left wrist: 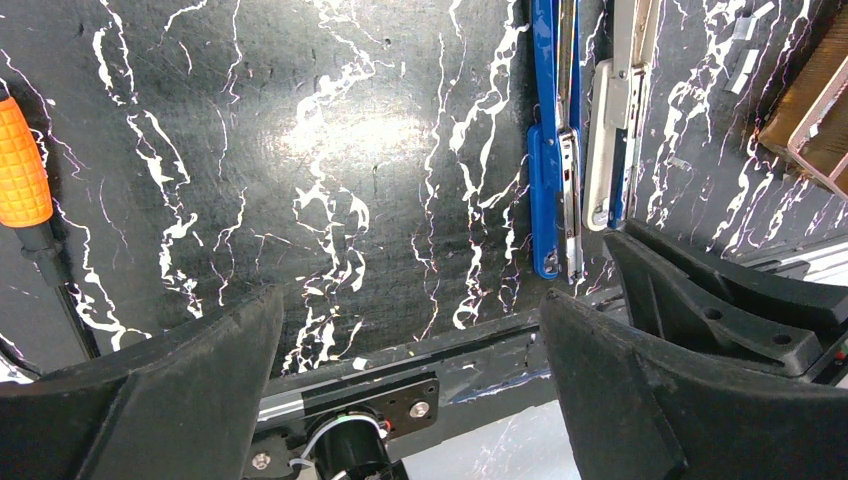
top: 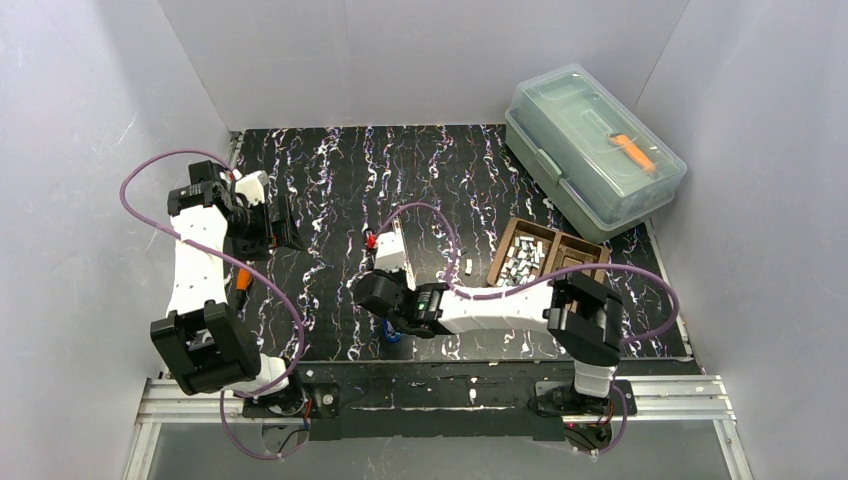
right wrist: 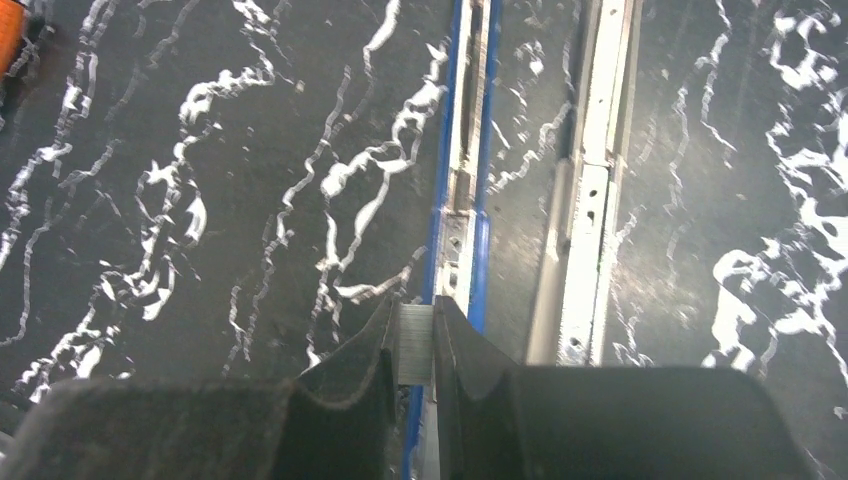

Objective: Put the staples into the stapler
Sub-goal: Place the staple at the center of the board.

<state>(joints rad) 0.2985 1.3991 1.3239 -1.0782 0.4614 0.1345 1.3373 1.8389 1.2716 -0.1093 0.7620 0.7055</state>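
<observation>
Two staplers lie opened out flat on the black marbled mat, a white one beside a blue one, each with its metal channel (right wrist: 465,150) (left wrist: 548,150). My right gripper (right wrist: 413,335) (top: 390,305) hangs just over the near end of the blue channel, shut on a short silvery strip of staples (right wrist: 415,345) that stands upright between its fingers. More staples (top: 520,258) fill one compartment of a brown tray (top: 575,250). My left gripper (left wrist: 415,340) (top: 272,225) hovers open and empty at the mat's left side.
An orange-handled screwdriver (top: 243,280) (left wrist: 20,160) lies by the left arm. One loose staple strip (top: 468,265) rests between staplers and tray. A clear lidded plastic box (top: 595,150) stands at the back right. White walls close in the table.
</observation>
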